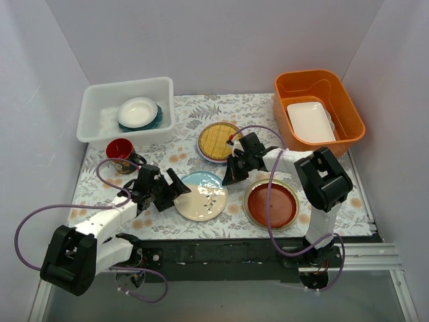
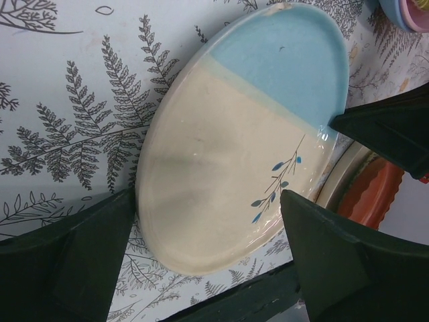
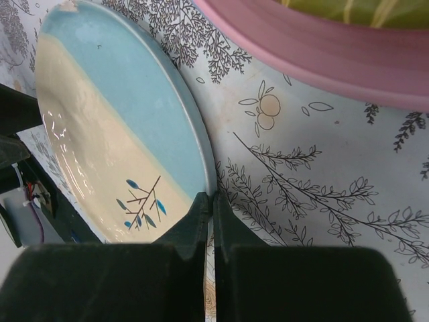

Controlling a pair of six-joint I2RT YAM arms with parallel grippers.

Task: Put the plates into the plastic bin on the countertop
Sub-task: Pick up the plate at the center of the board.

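The cream-and-blue plate (image 1: 201, 196) lies on the fern-print countertop (image 1: 201, 121) between both arms. My right gripper (image 1: 230, 178) is shut on its right rim; in the right wrist view the fingertips (image 3: 201, 208) pinch the edge of the plate (image 3: 114, 134). My left gripper (image 1: 173, 193) is open at the plate's left edge, and in the left wrist view its jaws stand either side of the plate (image 2: 234, 154) without touching it. The white plastic bin (image 1: 94, 111) at the back left holds a pale plate (image 1: 137, 111) on a teal plate (image 1: 159, 115).
A red-brown plate (image 1: 271, 204) lies right of the held plate. A woven-bamboo plate (image 1: 218, 139) tops a small stack just behind the right gripper. A red mug (image 1: 120, 149) stands before the bin. An orange tub (image 1: 348, 107) with a white rectangular dish (image 1: 310, 122) is at the back right.
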